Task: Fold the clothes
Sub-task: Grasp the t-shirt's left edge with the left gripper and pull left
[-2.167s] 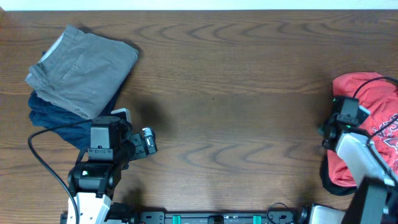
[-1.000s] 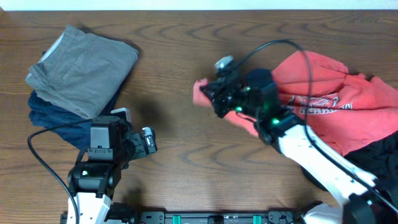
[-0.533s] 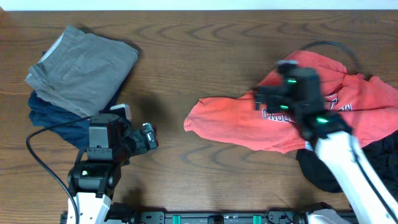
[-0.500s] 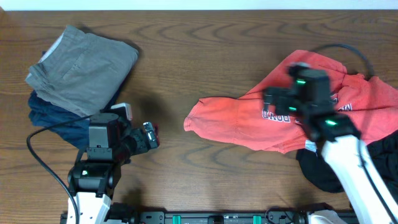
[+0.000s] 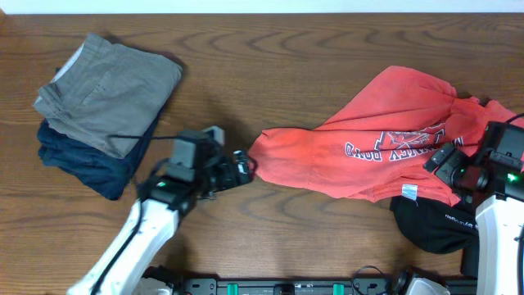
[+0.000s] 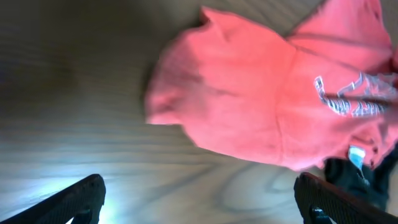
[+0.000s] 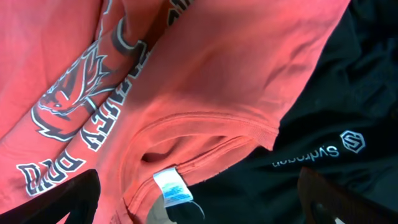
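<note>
The coral-red T-shirt [image 5: 352, 152] lies crumpled and stretched across the right half of the table, lettering up. Its left end almost touches my left gripper [image 5: 244, 165], which is open. In the left wrist view the T-shirt [image 6: 261, 93] lies ahead of the left gripper [image 6: 199, 208], with only bare wood between the fingers. My right gripper [image 5: 439, 161] hovers open over the shirt's right part. In the right wrist view the right gripper [image 7: 199, 208] is above the collar label [image 7: 174, 186] and a black garment [image 7: 323, 124], holding nothing.
A folded grey-khaki garment [image 5: 106, 86] lies on a folded navy one [image 5: 78, 160] at the back left. The black garment [image 5: 434, 229] sticks out from under the red shirt near the front right edge. Bare wooden table [image 5: 270, 74] lies between.
My right gripper has opened, let go of the red shirt and drawn back to the right. The left arm has reached right, up to the shirt's left end.
</note>
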